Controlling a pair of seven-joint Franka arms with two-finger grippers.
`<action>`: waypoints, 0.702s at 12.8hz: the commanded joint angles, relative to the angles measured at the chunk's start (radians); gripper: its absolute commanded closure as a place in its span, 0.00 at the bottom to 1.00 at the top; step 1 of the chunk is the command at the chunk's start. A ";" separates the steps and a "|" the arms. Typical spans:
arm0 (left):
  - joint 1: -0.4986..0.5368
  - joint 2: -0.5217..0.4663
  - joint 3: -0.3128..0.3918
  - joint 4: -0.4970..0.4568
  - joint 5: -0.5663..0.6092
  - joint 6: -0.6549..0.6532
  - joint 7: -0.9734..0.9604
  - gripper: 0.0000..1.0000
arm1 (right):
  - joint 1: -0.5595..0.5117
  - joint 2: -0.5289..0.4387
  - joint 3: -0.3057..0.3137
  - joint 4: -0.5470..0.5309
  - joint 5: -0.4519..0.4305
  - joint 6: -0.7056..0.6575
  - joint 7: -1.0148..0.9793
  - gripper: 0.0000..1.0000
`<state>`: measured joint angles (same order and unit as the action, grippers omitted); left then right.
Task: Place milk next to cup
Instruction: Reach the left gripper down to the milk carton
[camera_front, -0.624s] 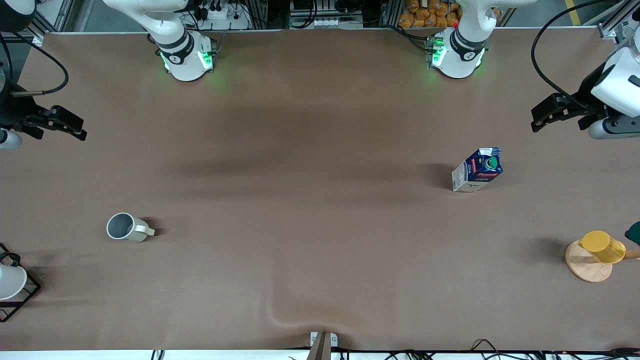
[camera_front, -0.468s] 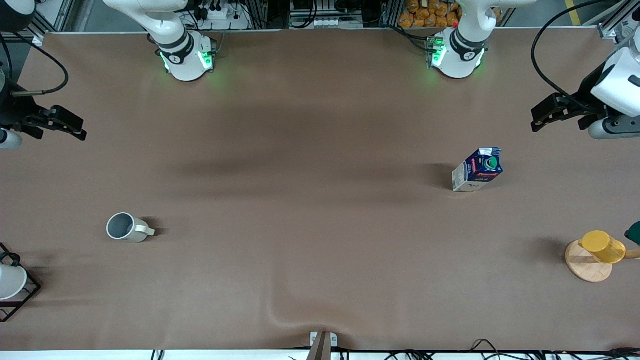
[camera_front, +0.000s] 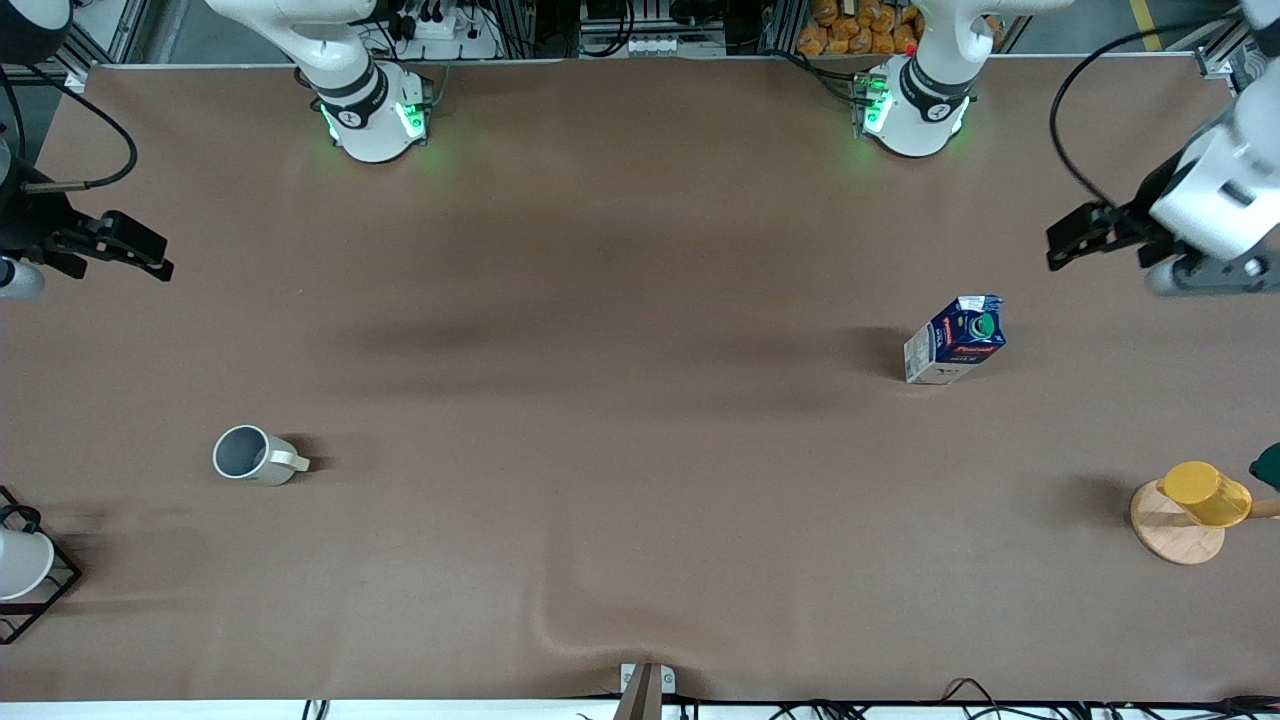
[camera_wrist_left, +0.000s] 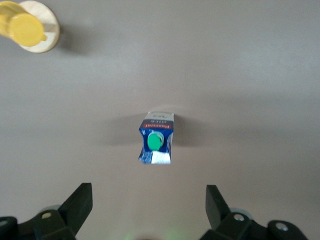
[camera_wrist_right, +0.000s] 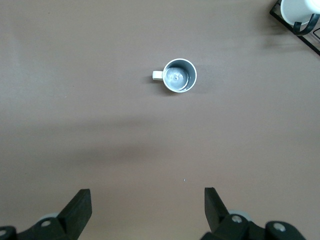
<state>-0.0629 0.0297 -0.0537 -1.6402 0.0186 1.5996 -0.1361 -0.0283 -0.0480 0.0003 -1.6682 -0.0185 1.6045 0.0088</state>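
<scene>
The milk (camera_front: 955, 340), a dark blue carton with a green cap, stands upright on the brown table toward the left arm's end. It also shows in the left wrist view (camera_wrist_left: 156, 142). The cup (camera_front: 245, 455), a pale grey mug with a cream handle, stands upright toward the right arm's end, and shows in the right wrist view (camera_wrist_right: 179, 75). My left gripper (camera_front: 1062, 243) (camera_wrist_left: 149, 200) is open and empty, up over bare table apart from the milk. My right gripper (camera_front: 150, 258) (camera_wrist_right: 148, 202) is open and empty, up over bare table apart from the cup.
A yellow cup (camera_front: 1205, 492) (camera_wrist_left: 22, 27) hangs on a wooden mug stand with a round base at the left arm's end. A white cup in a black wire frame (camera_front: 20, 565) (camera_wrist_right: 296, 10) stands at the right arm's end. The table cover has a wrinkle (camera_front: 570, 630) near the front edge.
My left gripper has shifted a little toward the milk. The right arm, the milk and the cup have not moved.
</scene>
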 joint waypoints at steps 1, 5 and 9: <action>0.030 -0.007 -0.001 -0.169 0.018 0.140 0.035 0.00 | -0.001 0.011 0.003 0.018 -0.008 -0.006 -0.009 0.00; 0.037 -0.002 -0.005 -0.312 0.003 0.279 0.056 0.00 | 0.002 0.074 0.003 0.022 -0.008 0.061 -0.019 0.00; 0.028 0.022 -0.008 -0.397 0.003 0.385 0.062 0.00 | 0.004 0.193 0.003 0.022 -0.009 0.182 -0.076 0.00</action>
<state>-0.0370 0.0626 -0.0590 -1.9848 0.0188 1.9302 -0.0935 -0.0270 0.0796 0.0019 -1.6703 -0.0186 1.7574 -0.0500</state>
